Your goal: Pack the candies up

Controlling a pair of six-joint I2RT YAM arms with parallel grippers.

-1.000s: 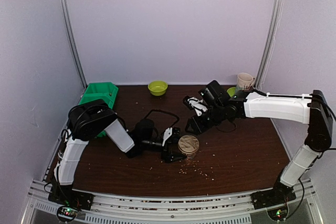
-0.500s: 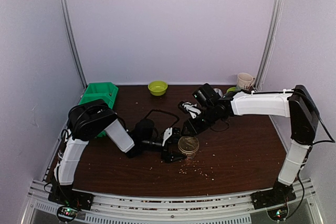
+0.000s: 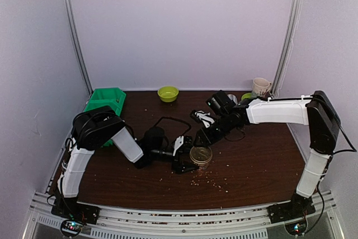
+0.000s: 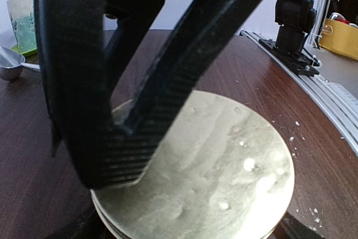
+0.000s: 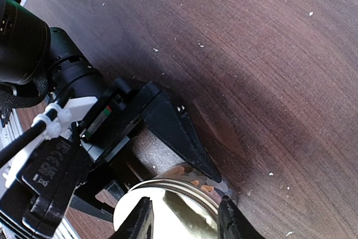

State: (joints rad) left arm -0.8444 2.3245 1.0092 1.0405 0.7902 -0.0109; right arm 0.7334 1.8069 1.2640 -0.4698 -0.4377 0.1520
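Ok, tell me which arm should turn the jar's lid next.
Right, I'd say: the right gripper hangs open over the gold lid; the left gripper is shut on the jar, steadying it.

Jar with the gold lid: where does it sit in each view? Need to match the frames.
Top external: jar at the table's centre, toward the near edge, between the two arms' tips.
Left wrist: its gold lid fills the lower centre and right, very close.
Right wrist: at the bottom edge, centre, cut off by the frame.
Shared landmark: pale crumbs on the dark table beside the jar.
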